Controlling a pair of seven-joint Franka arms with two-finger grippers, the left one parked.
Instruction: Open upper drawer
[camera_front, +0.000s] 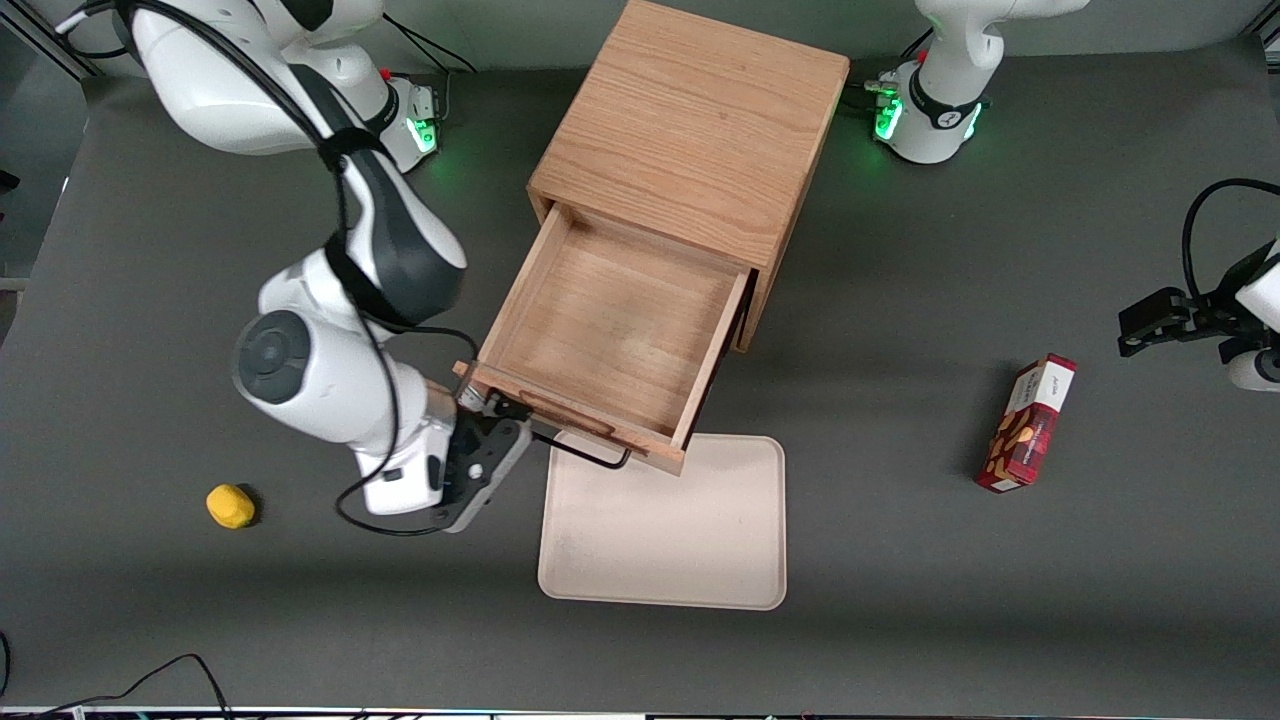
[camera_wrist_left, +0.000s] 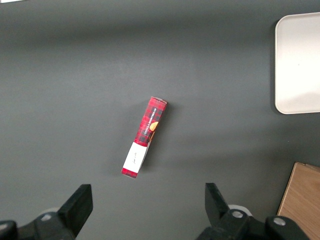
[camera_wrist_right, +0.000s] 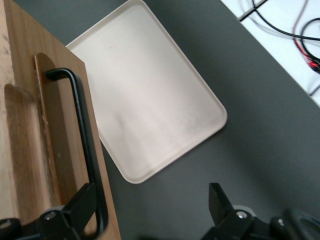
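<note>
The upper drawer stands pulled far out of the light oak cabinet, and its tray body is empty. Its thin black wire handle runs along the flat front over the tray's edge. My gripper is at the end of the drawer front toward the working arm's end of the table. In the right wrist view the gripper is open wide. One finger lies against the handle and the drawer front; the other finger is over bare table. The lower drawer is hidden under the open one.
A beige tray lies on the table in front of the drawer, also in the right wrist view. A small yellow object lies toward the working arm's end. A red box lies toward the parked arm's end, also in the left wrist view.
</note>
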